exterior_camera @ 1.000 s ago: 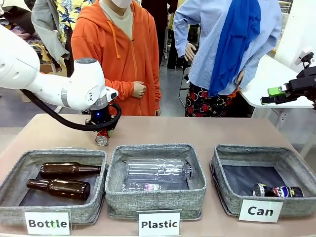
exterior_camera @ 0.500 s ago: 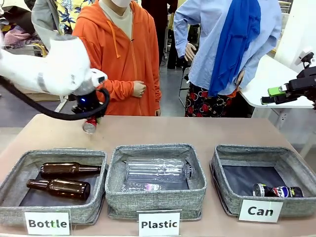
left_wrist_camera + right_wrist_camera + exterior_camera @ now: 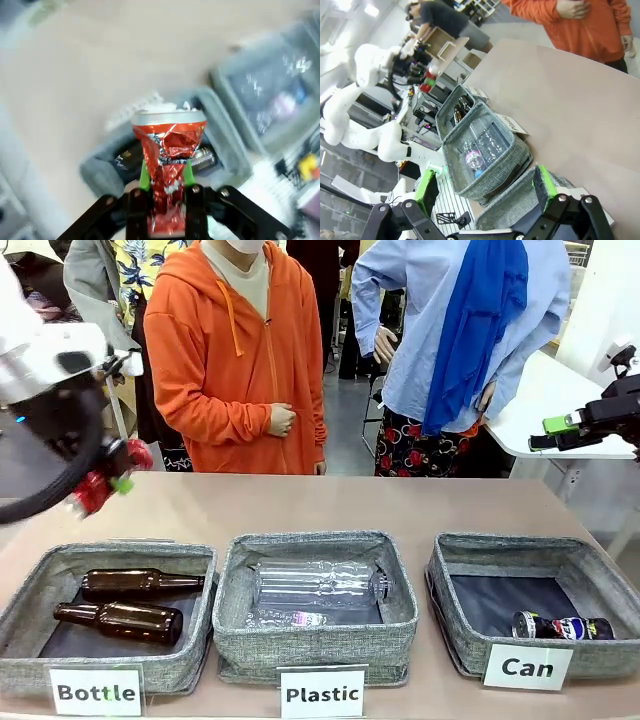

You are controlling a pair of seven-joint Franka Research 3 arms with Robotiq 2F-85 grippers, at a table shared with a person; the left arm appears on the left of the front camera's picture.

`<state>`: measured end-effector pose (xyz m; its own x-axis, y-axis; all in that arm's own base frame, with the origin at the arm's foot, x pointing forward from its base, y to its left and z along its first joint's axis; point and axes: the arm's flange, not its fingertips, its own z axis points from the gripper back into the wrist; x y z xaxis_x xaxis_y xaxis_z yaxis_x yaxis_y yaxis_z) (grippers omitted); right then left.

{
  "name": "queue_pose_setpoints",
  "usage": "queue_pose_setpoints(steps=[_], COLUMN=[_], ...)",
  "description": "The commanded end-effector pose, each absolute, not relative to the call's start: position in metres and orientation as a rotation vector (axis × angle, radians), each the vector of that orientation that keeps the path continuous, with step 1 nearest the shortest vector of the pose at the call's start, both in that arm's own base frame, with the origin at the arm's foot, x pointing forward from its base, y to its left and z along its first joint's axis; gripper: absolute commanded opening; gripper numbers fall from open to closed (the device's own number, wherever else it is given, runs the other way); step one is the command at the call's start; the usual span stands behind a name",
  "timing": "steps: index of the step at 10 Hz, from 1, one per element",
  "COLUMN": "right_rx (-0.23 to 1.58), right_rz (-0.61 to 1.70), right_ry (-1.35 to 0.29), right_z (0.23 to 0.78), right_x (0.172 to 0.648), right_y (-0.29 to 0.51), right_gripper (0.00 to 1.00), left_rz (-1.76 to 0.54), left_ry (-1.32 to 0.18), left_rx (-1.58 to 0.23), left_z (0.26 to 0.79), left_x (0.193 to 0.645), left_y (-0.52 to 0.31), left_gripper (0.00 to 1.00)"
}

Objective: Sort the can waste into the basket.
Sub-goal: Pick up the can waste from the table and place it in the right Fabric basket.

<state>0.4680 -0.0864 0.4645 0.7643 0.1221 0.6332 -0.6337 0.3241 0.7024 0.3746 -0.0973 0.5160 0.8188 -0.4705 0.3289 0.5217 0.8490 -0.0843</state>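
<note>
Red can (image 3: 169, 150) pinched, left gripper (image 3: 166, 176); front blurred.

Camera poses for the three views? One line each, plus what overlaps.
Front: fixed between the arms, facing the person across the table; left end effector at picture left.
Left wrist: looks down its own fingers clamping the red can, baskets blurred below.
Right wrist: rolled, open end effector above the table; left arm far off.
Shared: red can; the plastic basket in front and right wrist.
</note>
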Motion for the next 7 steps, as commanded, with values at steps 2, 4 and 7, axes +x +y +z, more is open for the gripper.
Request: queue_pose_setpoints(steps=[2, 4, 7], right_rx=[1.128, 1.128, 1.128], right_rz=[0.524, 0.524, 0.524], right_ry=[-0.529, -0.529, -0.529], right_z=[0.464, 0.464, 0.464], right_x=[0.465, 0.465, 0.465], right_y=[-0.085, -0.085, -0.085], right_gripper=[1.0, 1.0, 1.0], left_rz=[-1.035, -1.22, -1.03], left_ry=[-0.166, -0.223, -0.179], left_rx=[-0.261, -0.277, -0.275], left_z=[0.483, 0.469, 0.476], left_x=[0.338, 0.333, 0.324], left_y=[-0.075, -0.084, -0.088], left_gripper=[0.0, 0.0, 0.0])
